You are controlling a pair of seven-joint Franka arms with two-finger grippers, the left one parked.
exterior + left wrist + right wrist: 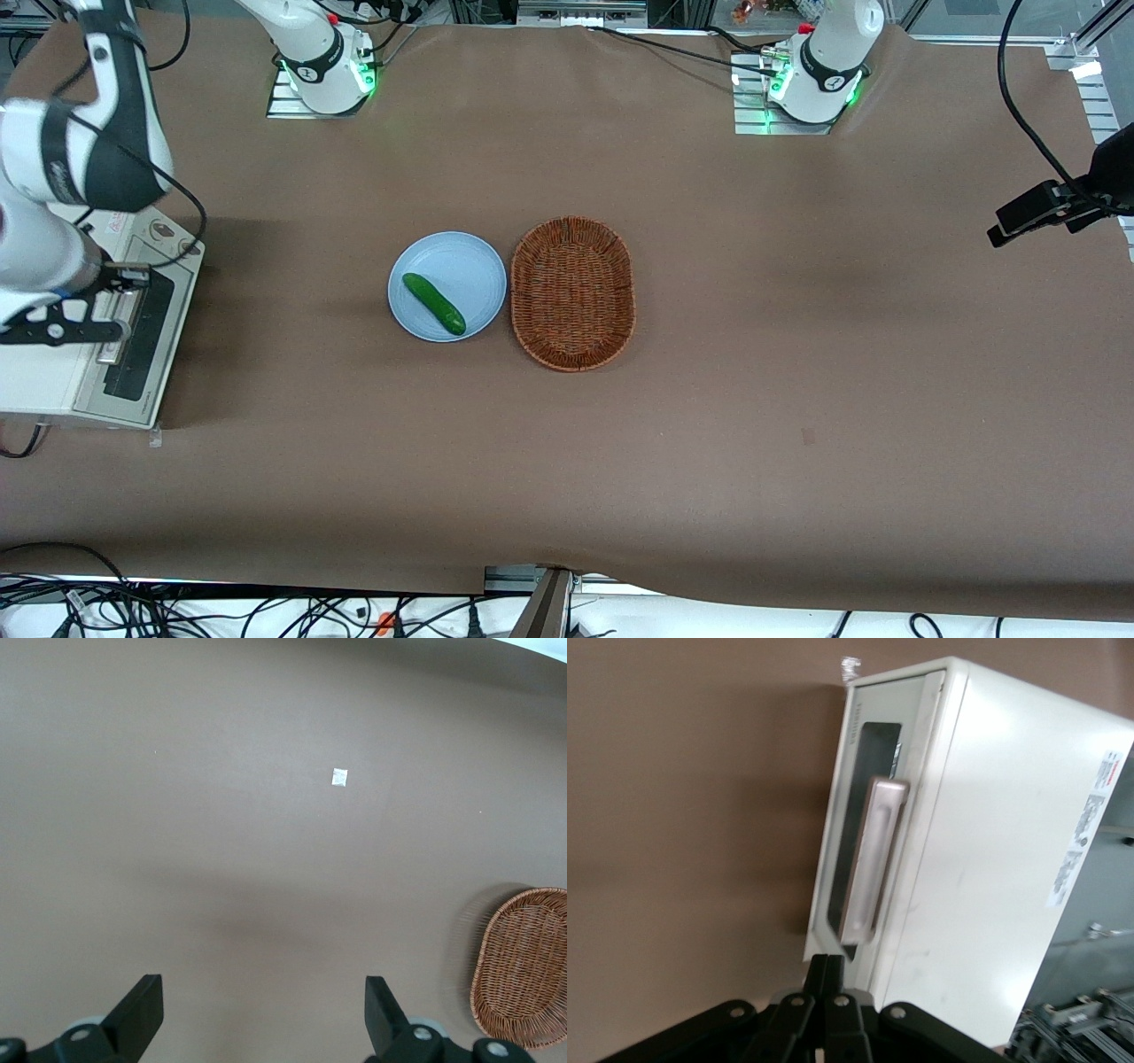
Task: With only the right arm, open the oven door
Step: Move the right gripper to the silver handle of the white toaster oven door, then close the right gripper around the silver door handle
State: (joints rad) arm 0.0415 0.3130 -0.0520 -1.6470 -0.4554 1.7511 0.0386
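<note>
The brown paper-covered tabletop (709, 425) carries every item. The boxy white toaster oven (35, 381) stands at the working arm's end of the tabletop, well apart from the other items.

The large white jointed right arm with black bands (62, 159) reaches down over the top of the oven. Its black two-finger gripper (113, 332) sits just above the oven front, close to the silver bar handle (120, 323). In the right wrist view the gripper (826, 979) has its fingers (818, 977) pressed together with no gap, closed on nothing, the tips just short of the near end of the handle (870, 859).

The flat cream-framed oven door with dark glass window (146, 341) lies flush with the oven body, closed. The same door (868, 815) shows in the wrist view, its handle running along the window.

The oval brown wicker basket (573, 294) lies near the middle of the tabletop. The round pale blue plate (469, 261) lies just beside the basket, toward the working arm's end. The green cucumber (434, 303) lies on the plate.
</note>
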